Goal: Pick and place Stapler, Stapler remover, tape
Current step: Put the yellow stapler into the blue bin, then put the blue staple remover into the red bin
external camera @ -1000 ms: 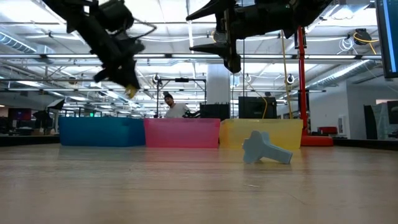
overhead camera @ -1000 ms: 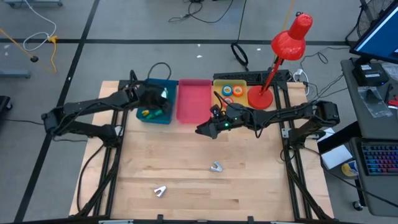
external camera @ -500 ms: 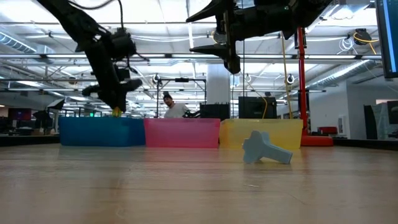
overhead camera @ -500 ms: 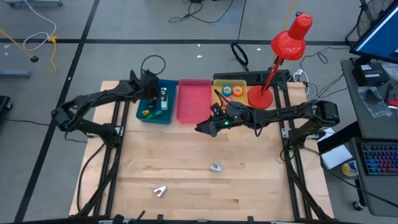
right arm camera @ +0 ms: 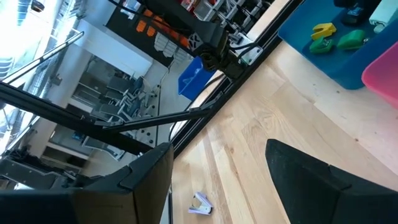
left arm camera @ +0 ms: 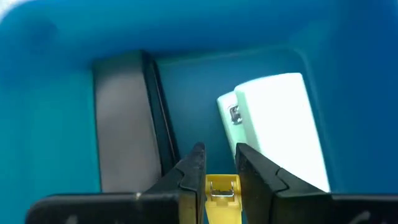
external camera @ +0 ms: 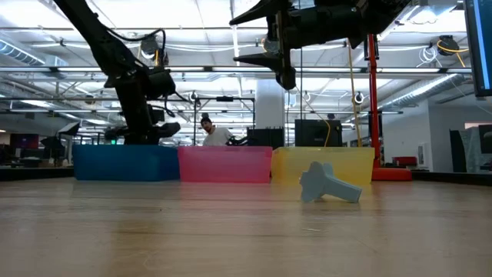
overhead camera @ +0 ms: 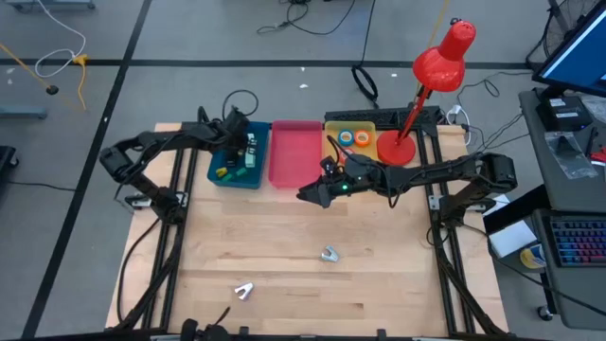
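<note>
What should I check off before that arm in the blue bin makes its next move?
1. Left pincer inside the blue bin: ok, it is down between the bin's walls.
2. Left pincer shut on the yellow item: ok, the fingers press both its sides.
3. Room under the yellow item: cannot tell, though a grey item and a white item lie right next to it.
4. Right pincer out of the way: ok, open, hanging above the table in front of the pink bin.
5. Items left on the table: not ok, two pale pieces lie there.
</note>
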